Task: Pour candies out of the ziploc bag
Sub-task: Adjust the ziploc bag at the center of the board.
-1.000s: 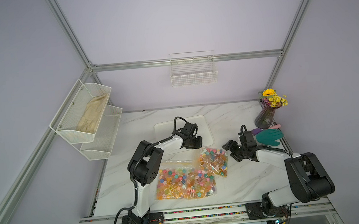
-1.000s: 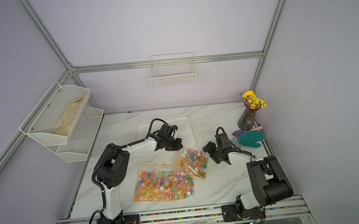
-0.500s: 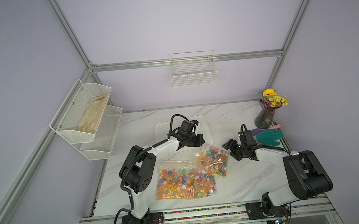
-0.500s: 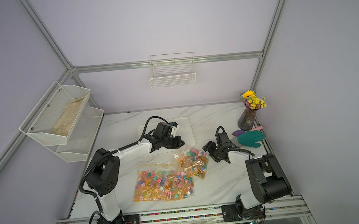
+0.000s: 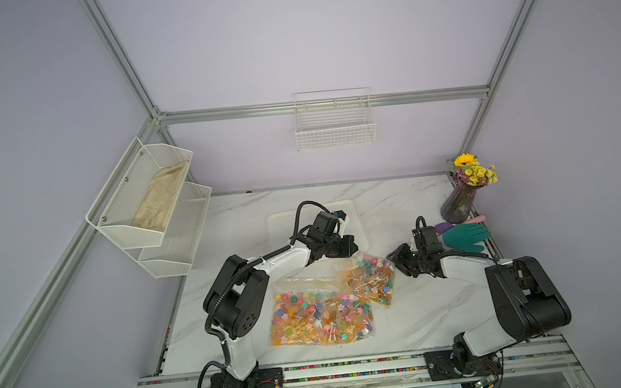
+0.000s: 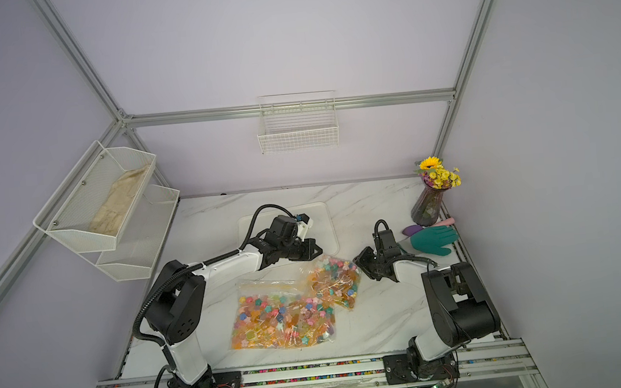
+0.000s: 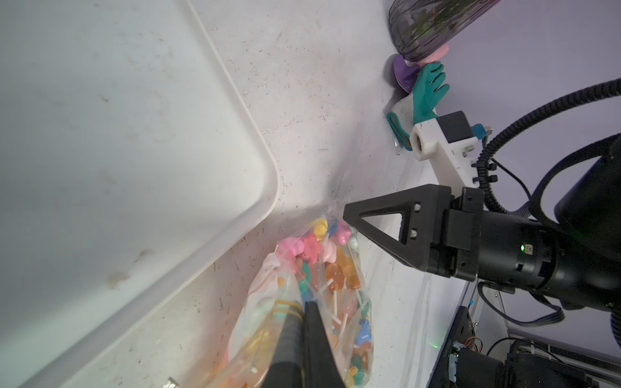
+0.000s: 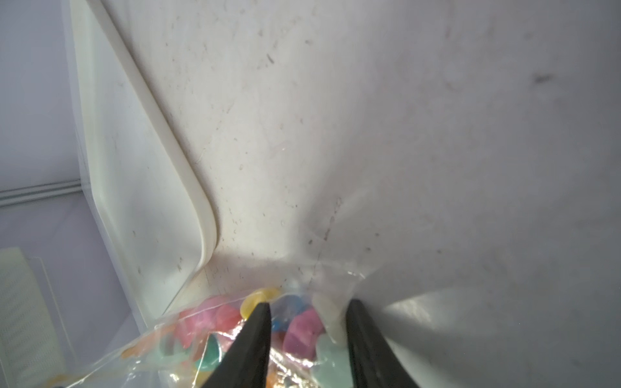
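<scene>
A small ziploc bag (image 5: 370, 278) full of candies (image 6: 333, 277) lies tilted beside the white tray (image 5: 280, 220). My left gripper (image 5: 352, 246) is shut on the bag's clear top edge, seen pinched in the left wrist view (image 7: 302, 309). My right gripper (image 5: 393, 258) is at the bag's far right corner. In the right wrist view its fingers (image 8: 258, 322) press on the plastic with pink, blue and yellow candies (image 8: 302, 329) between them. A second, larger ziploc bag (image 5: 319, 315) of candies lies flat near the front.
A purple vase of yellow flowers (image 5: 459, 205) and a teal glove (image 5: 466, 237) sit at the right edge behind my right arm. A white mesh shelf rack (image 5: 148, 201) hangs at the left and a wire basket (image 5: 334, 123) on the back wall.
My right gripper's jaws have narrowed from wide open onto the bag's corner. The left gripper has shifted a little to the right with the bag's edge in it.
</scene>
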{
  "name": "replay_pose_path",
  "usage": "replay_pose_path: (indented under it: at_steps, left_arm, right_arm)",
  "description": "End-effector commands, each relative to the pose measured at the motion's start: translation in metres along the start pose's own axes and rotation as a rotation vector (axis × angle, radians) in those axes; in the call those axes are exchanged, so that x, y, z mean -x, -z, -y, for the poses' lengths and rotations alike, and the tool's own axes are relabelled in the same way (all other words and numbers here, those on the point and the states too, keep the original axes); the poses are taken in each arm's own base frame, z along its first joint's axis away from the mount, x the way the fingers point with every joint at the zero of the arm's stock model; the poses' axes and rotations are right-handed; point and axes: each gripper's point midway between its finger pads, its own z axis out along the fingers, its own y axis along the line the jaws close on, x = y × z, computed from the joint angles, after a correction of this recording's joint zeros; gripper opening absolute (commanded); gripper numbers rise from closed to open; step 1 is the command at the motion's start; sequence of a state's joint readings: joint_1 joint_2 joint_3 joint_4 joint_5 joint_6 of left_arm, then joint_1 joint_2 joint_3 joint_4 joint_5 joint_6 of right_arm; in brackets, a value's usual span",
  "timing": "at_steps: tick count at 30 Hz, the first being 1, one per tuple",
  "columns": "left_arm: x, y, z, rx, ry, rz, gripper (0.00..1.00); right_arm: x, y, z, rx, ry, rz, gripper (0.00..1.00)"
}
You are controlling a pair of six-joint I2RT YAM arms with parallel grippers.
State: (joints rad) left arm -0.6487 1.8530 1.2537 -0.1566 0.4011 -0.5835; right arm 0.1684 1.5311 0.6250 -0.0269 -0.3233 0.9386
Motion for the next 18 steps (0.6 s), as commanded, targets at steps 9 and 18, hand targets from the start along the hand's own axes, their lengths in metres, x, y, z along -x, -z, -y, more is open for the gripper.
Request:
replay_pose_path:
  at_steps: [9,18]
  left_arm:
    - [-0.002,0.000,0.006,-0.039,-0.008,0.011,0.00]
    - [0.001,0.008,0.014,-0.066,-0.021,0.031,0.00]
  right_arm:
    - [-0.007,-0.003,0.016,-0.050,-0.003,-0.023,0.02]
    - [0.000,0.019,-0.005,0.017,0.070,0.031,0.00]
